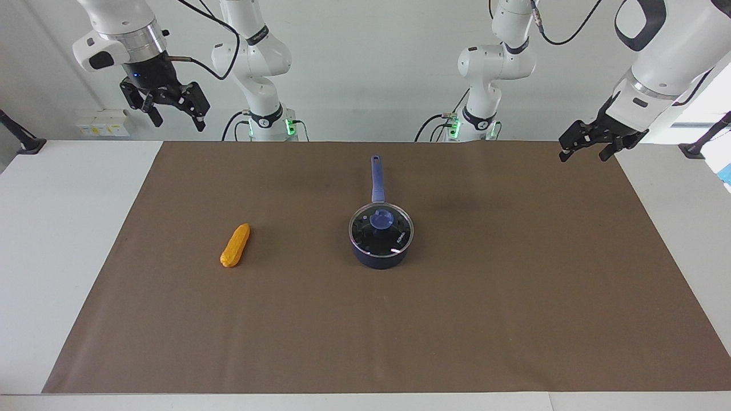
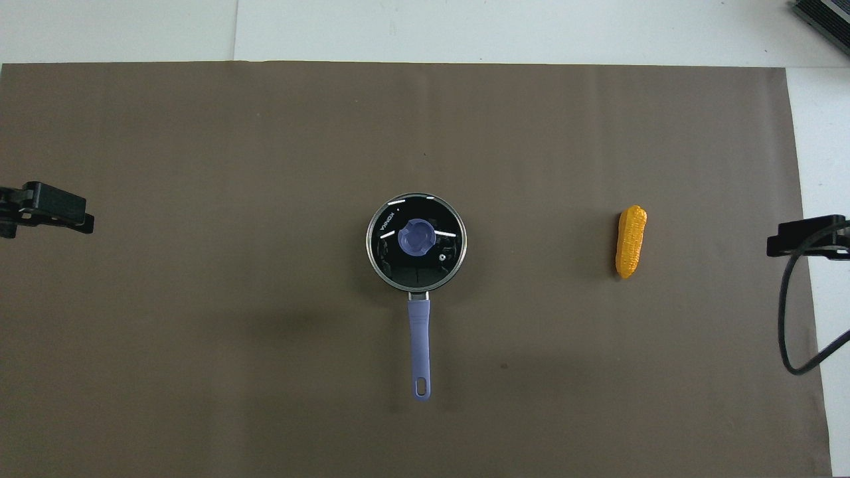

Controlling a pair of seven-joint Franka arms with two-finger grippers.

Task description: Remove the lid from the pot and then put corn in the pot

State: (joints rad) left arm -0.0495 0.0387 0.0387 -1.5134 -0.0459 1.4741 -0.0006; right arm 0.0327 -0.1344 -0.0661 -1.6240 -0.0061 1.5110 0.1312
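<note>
Facing view: the pot (image 1: 381, 251) sits mid-desk with the lid (image 1: 381, 229) on it, handle toward the robots. The corn (image 1: 235, 245) lies toward the right arm's end. Right tool (image 1: 176, 114) and left tool (image 1: 588, 149) hang raised, fingers spread, empty.

Overhead view: lid (image 2: 416, 241) covers pot (image 2: 420, 345); corn (image 2: 631, 241) well apart.

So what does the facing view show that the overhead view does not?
Only the facing view shows both arms raised, the open left tool and open right tool, and the pot wall. Only the overhead view shows the handle's hanging hole. Both show the lid on the pot, its handle pointing toward the robots, and the corn beside it, toward the right arm's end.
</note>
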